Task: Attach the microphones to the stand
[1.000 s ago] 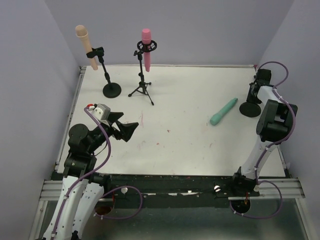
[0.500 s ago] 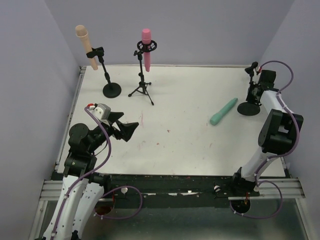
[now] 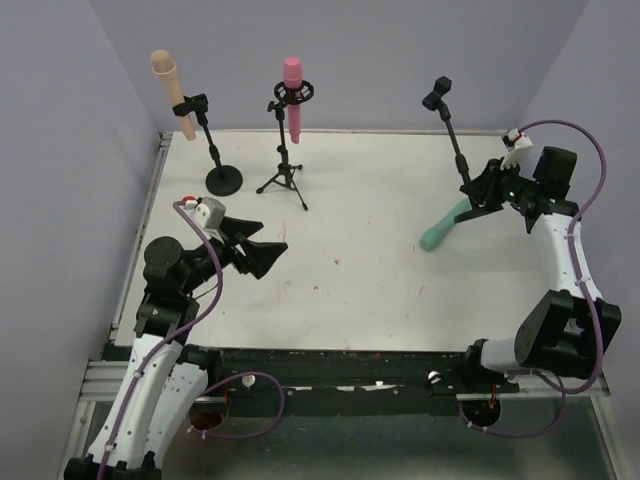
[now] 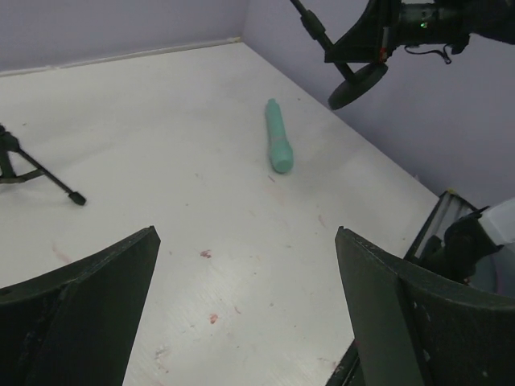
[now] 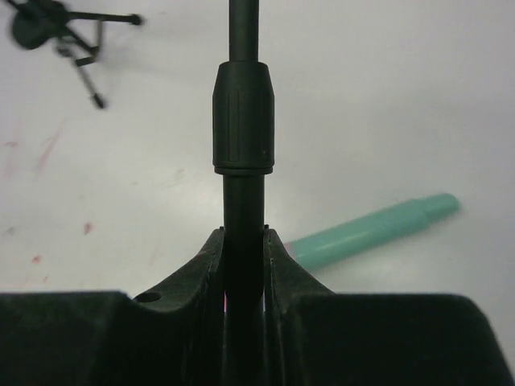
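Note:
The teal-green microphone (image 3: pixel 446 223) lies flat on the white table at the right; it also shows in the left wrist view (image 4: pixel 278 145) and the right wrist view (image 5: pixel 370 233). The peach-beige microphone (image 3: pixel 166 78) is clipped in the left round-base stand (image 3: pixel 223 181). The pink microphone (image 3: pixel 292 95) sits in the tripod stand (image 3: pixel 283 180). My right gripper (image 3: pixel 478 190) (image 5: pixel 243 237) is shut on the pole of a third black stand (image 3: pixel 450 125), held above the table with its empty clip (image 3: pixel 437 95) up. Its round base (image 4: pixel 358 84) hangs in the air. My left gripper (image 3: pixel 262 255) (image 4: pixel 245 233) is open and empty.
Purple walls close in the table on the left, back and right. A tripod leg (image 4: pixel 44 175) shows at the left of the left wrist view. The table (image 3: pixel 360 280) bears faint red marks near the middle.
My right gripper has lifted the black stand from the back right corner and swung it left, so it now stands up over the teal microphone. My left gripper has shifted slightly.

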Robot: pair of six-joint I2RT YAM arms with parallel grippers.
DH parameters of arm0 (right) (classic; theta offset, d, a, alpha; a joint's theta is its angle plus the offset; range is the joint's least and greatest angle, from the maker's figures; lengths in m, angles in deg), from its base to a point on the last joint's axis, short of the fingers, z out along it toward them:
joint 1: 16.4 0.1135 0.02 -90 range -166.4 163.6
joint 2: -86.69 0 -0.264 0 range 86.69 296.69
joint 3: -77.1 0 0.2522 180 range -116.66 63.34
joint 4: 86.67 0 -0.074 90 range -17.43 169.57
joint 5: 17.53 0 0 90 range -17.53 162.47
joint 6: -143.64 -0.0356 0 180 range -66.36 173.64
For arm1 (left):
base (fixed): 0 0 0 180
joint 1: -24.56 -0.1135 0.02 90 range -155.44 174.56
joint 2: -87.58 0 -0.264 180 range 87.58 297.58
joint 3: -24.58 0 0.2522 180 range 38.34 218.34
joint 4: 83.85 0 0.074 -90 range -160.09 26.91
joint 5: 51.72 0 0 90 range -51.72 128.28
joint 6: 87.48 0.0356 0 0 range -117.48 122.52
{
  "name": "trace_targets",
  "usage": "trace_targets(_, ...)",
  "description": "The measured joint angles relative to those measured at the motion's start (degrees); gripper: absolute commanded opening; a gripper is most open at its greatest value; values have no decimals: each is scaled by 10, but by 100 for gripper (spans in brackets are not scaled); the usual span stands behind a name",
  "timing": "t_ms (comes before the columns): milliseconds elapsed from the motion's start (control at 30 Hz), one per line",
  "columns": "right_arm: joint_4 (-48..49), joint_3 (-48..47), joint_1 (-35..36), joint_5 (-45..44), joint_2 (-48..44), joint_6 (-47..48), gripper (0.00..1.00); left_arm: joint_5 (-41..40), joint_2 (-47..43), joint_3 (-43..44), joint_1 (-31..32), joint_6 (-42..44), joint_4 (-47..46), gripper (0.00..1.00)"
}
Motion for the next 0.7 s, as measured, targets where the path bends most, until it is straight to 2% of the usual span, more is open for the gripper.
trace_targets(133, -9, 30, 1, 174, -56, 28, 1, 53, 38, -38, 3, -88, -114, 96)
trace_targets(233, 6, 73, 3, 282, -105, 23, 1, 58, 64, -73, 46, -147, -199, 96)
trace_targets(400, 107, 167, 31, 388, -180, -56, 1, -34, 111, -85, 217, -160, -314, 95)
trace_targets(533, 140, 188, 51, 427, -192, -77, 1, -128, 210, -72, 292, -159, -437, 94)
trace_targets(700, 152, 195, 54, 452, -207, -73, 1, -229, 350, -4, 348, -149, -497, 94)
